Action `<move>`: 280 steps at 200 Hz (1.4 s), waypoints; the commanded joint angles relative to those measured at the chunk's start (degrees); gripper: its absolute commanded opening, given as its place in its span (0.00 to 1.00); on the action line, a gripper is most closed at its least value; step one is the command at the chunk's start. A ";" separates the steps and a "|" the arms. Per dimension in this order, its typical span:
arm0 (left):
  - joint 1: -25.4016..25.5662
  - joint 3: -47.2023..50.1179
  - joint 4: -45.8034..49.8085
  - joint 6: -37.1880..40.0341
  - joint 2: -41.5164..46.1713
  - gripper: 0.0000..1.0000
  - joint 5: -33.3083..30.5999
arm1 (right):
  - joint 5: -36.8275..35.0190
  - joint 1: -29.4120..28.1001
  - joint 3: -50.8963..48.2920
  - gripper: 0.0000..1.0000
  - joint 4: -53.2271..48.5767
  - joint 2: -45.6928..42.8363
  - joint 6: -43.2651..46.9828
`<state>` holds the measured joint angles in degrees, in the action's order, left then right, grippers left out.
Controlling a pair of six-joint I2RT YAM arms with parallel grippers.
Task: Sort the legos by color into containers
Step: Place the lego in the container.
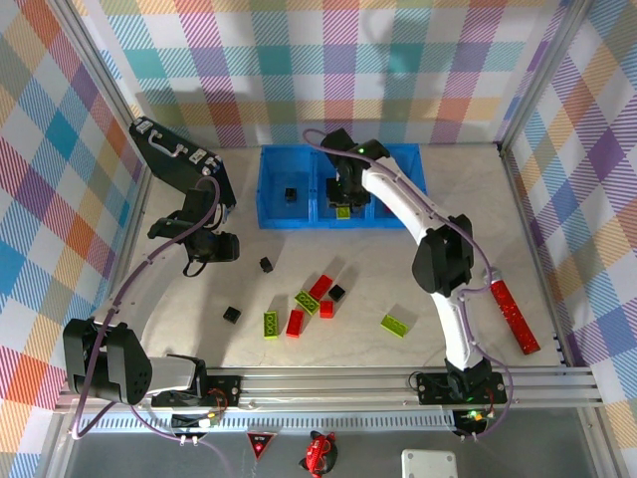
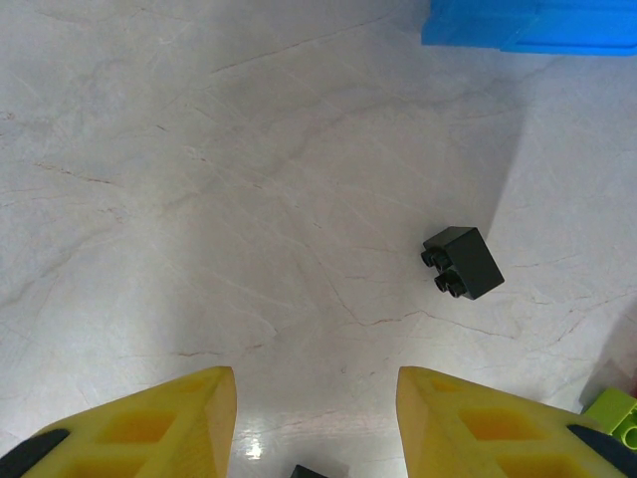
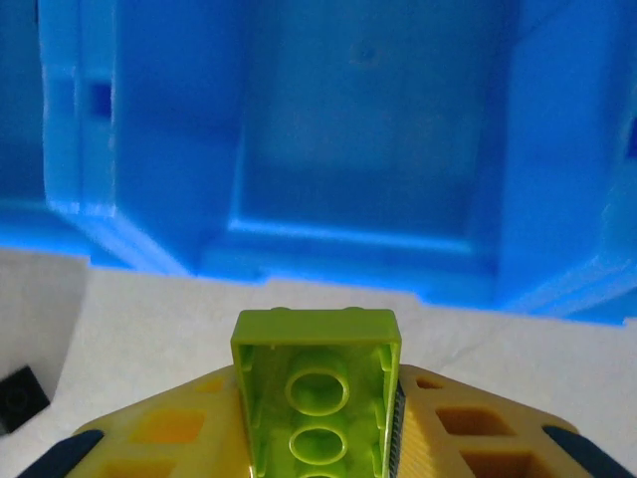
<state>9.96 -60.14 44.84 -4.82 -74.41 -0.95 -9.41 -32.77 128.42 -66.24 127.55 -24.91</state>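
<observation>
Right claw tight around lime-green lego

Glossy lime-green plastic brick, smooth bright blue plastic tray, smooth, faintly shiny stone-look tabletop

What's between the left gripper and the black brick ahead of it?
Bare tabletop; nothing lies between left gripper and black brick in the left wrist view.
</observation>
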 commanded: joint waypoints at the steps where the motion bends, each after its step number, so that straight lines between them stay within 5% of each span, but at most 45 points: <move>1: -0.90 -0.42 -0.11 0.60 0.76 0.46 0.39 | 0.53 1.53 4.77 0.36 -3.46 3.77 1.35; 52: -0.90 -0.34 -0.45 0.57 0.09 0.46 0.95 | 1.56 3.72 13.21 0.36 -1.68 10.10 2.85; 179: -0.89 -0.20 -0.89 0.31 -0.13 0.46 1.75 | -0.88 4.03 13.33 0.35 13.68 18.34 4.61; 280: -0.90 -0.24 -0.63 0.29 0.05 0.46 1.12 | -0.53 4.11 13.35 0.36 15.95 22.82 3.75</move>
<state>9.96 -60.14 44.58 -4.84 -74.52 -0.03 -9.87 -28.64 139.96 -51.35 148.73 -21.39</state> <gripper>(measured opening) 0.464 0.361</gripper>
